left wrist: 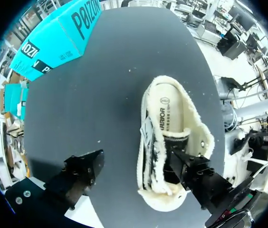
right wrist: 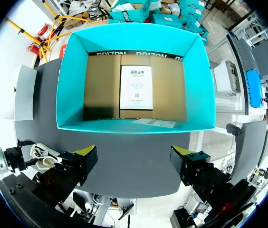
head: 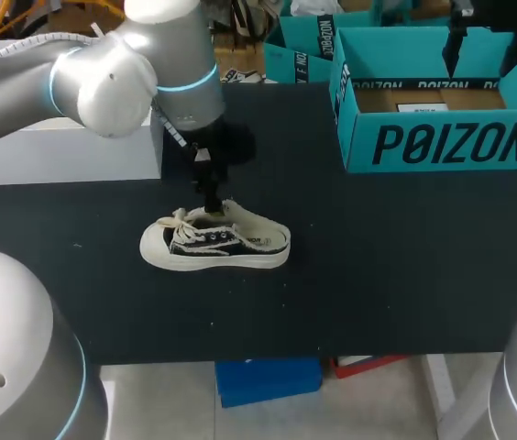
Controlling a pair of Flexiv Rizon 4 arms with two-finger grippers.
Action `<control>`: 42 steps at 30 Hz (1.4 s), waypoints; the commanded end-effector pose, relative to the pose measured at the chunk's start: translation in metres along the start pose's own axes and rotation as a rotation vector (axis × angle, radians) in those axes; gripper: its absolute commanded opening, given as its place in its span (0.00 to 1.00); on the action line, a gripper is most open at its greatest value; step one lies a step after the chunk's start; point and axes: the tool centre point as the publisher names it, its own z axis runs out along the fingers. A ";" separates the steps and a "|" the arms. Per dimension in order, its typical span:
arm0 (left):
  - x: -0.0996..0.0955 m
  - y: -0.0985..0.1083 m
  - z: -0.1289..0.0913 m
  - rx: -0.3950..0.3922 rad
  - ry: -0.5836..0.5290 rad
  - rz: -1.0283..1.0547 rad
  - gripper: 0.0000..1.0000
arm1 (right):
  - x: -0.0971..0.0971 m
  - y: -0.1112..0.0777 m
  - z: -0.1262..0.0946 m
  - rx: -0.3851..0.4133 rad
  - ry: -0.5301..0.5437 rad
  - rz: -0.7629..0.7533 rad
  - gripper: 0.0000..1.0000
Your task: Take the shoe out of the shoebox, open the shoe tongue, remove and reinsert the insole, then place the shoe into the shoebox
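A cream and black low shoe [head: 217,243] lies on its sole in the middle of the black table [head: 378,275], toe to the left. My left gripper [head: 211,197] hangs over its opening, open. In the left wrist view one finger [left wrist: 191,171] sits in the shoe [left wrist: 172,142] near the tongue and the other finger [left wrist: 84,168] stands clear of its side. The printed insole [left wrist: 165,114] lies inside. The teal shoebox [head: 442,137] stands open at the back right, and my right gripper [right wrist: 135,159] hovers open above its near wall [right wrist: 134,126], holding nothing.
A white box [head: 66,151] stands at the table's back left, behind my left arm. A white printed card [right wrist: 136,88] lies on the shoebox's brown floor. Bare table surface stretches between the shoe and the shoebox [left wrist: 53,42].
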 end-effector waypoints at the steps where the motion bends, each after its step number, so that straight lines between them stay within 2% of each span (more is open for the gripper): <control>1: 0.023 0.028 -0.054 0.082 -0.056 -0.036 1.00 | 0.000 0.000 0.000 0.000 -0.001 0.000 1.00; 6: 0.039 0.051 -0.089 0.180 -0.062 -0.077 1.00 | 0.000 0.000 0.000 0.000 -0.001 0.000 1.00; 12: 0.056 0.085 -0.118 0.291 -0.058 -0.100 1.00 | 0.000 0.000 0.000 0.000 -0.001 0.000 1.00; 15: 0.065 0.103 -0.127 0.356 -0.067 -0.088 1.00 | 0.000 0.000 0.000 0.000 -0.001 0.000 1.00; 22: 0.081 0.142 -0.136 0.441 -0.070 -0.058 1.00 | 0.000 0.000 0.000 0.000 -0.001 0.000 1.00; 26: 0.090 0.158 -0.133 0.455 -0.060 -0.025 1.00 | 0.000 0.000 0.000 0.000 -0.001 0.000 1.00; 31: 0.091 0.171 -0.134 0.476 -0.064 -0.032 1.00 | 0.000 0.000 0.000 0.000 -0.001 0.000 1.00; 42: 0.092 0.175 -0.137 0.471 -0.068 -0.039 1.00 | 0.000 0.000 0.000 0.000 -0.001 0.000 1.00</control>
